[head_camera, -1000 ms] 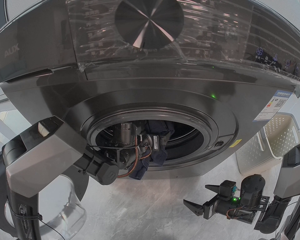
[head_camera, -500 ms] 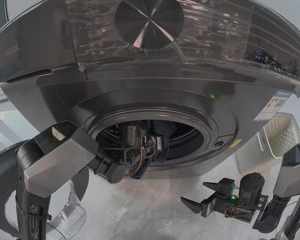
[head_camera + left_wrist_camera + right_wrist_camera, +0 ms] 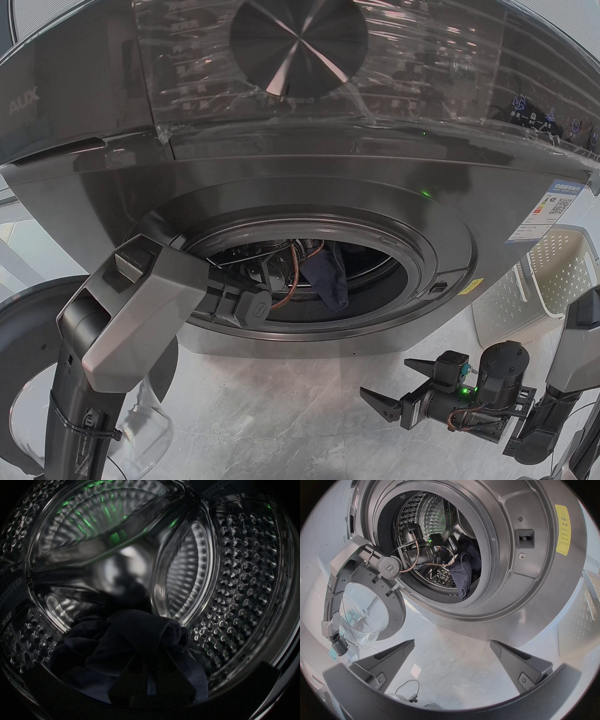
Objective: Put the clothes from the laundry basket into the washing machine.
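Note:
The dark grey washing machine (image 3: 437, 206) stands with its round opening facing me. My left arm is pushed through the opening into the drum (image 3: 243, 573). My left gripper (image 3: 152, 675) is shut on a dark navy garment (image 3: 131, 633), bunched low in front of the steel drum wall. From outside, the navy garment (image 3: 326, 275) hangs just inside the door ring, and the right wrist view shows the same garment (image 3: 462, 567) beside the left gripper (image 3: 453, 547). My right gripper (image 3: 384, 379) hovers open and empty over the floor, below and right of the opening.
The round glass door (image 3: 37, 350) is swung open at the left, under my left arm. A white perforated laundry basket (image 3: 562, 275) stands against the machine's right side. Pale marble floor (image 3: 300, 406) lies in front.
My left arm has pushed deeper into the drum, carrying the navy garment up off the door rim and inside. The right gripper drifted slightly left, still open.

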Motion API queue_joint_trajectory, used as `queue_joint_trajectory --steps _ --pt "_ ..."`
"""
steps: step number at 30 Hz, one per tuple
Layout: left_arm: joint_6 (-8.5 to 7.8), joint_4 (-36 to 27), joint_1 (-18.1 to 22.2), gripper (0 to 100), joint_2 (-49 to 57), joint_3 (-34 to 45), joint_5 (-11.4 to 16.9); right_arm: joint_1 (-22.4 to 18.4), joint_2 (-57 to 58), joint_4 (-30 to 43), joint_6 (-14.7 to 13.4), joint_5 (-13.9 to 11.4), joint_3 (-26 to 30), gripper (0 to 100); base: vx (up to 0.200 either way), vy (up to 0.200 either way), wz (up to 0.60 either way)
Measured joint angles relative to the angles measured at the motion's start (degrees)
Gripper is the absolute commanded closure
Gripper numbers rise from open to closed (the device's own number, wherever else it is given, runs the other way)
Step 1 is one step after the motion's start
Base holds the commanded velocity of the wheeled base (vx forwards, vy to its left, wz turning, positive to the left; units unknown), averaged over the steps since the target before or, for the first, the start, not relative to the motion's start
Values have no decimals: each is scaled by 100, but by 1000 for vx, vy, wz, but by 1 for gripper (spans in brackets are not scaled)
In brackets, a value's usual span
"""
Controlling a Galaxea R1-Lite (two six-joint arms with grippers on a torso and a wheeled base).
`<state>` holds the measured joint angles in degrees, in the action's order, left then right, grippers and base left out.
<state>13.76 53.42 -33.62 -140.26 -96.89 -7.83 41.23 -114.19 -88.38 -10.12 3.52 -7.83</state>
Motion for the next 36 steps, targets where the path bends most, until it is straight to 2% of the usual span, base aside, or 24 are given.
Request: queue_joint_trajectory --steps 10,11,20,24,31,32,36 --pt "-30 123 124 100 -358 -840 -143 -17 2 0 0 0 -24 0 0 0 0" --pt "-33 134 129 0 -378 -870 -145 -17 2 0 2 0 -24 0 0 0 0" --pt "-44 135 112 0 -422 -551 -145 -33 2 0 0 0 -27 0 0 0 0" --pt "-83 132 63 0 -329 78 -99 -38 2 0 0 0 -27 0 0 0 0" --pt "-137 -13 0 0 -80 1079 204 -16 2 0 0 2 -27 0 0 0 0" --pt "-145 -76 -9 100 -59 1131 213 -11 2 0 2 0 -27 0 0 0 0" --pt "-244 -347 -24 100 -15 1267 290 11 2 0 0 0 -27 0 0 0 0"
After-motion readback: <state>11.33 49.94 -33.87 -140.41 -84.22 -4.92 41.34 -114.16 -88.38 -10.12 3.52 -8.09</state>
